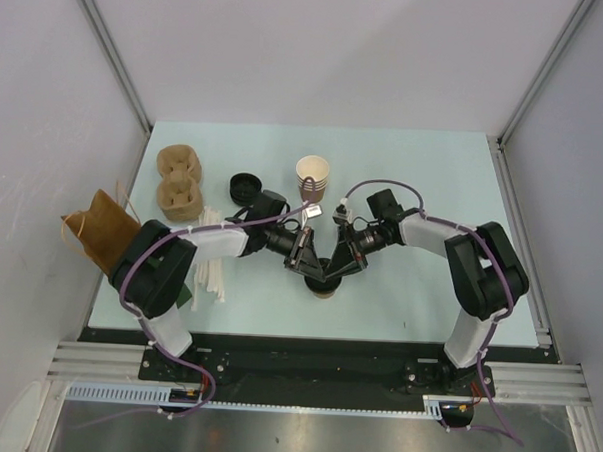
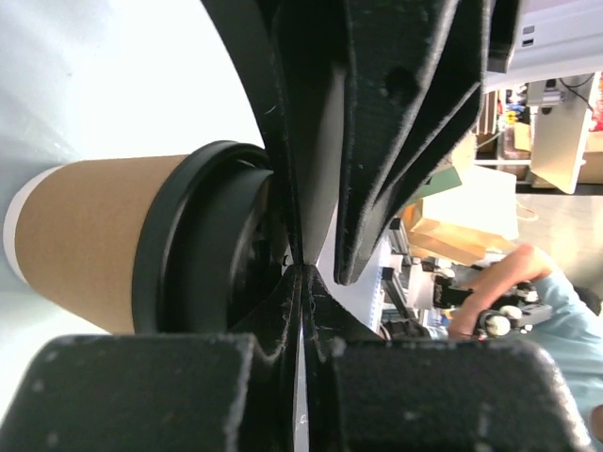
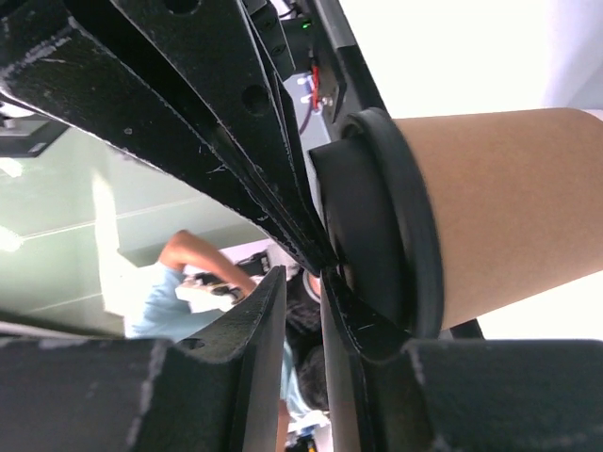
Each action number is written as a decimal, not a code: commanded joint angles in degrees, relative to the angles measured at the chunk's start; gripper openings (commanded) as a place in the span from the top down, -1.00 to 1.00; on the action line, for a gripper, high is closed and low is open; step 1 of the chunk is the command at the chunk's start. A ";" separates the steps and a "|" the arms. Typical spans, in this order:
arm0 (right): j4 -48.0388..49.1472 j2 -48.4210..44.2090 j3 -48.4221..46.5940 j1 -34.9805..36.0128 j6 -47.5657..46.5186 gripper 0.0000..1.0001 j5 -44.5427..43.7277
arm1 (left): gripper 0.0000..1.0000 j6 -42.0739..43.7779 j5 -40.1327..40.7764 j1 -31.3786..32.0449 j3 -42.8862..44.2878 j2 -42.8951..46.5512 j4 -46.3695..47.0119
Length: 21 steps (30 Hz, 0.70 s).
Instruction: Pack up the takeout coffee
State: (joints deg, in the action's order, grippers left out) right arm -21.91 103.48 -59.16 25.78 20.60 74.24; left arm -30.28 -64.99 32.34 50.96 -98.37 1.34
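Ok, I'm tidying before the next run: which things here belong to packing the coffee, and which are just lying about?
Job: lidded coffee cup; likely the brown paper bag and the two pulp cup carriers.
Lying about: stack of cups; loose black lid; white stirrers.

Top view: bright, even light from overhead. The table reads pale, with only soft, short shadows on it, and focus is sharp throughout.

Left wrist view: the upper left is blown out white. The cup is fairly crisp, but the near black fingers are soft and grainy.

Right wrist view: white glare at upper right, and the background is blurred.
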 commanded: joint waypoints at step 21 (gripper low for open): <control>1.35 1.19 -3.25 -2.40 -0.29 0.52 -9.54 | 0.95 2.41 6.36 -1.31 1.60 -1.03 1.48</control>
State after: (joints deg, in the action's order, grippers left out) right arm -18.46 102.89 -60.84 23.49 23.46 67.70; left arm -29.61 -60.47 31.53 51.03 -97.27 2.81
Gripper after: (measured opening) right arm 0.240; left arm 0.028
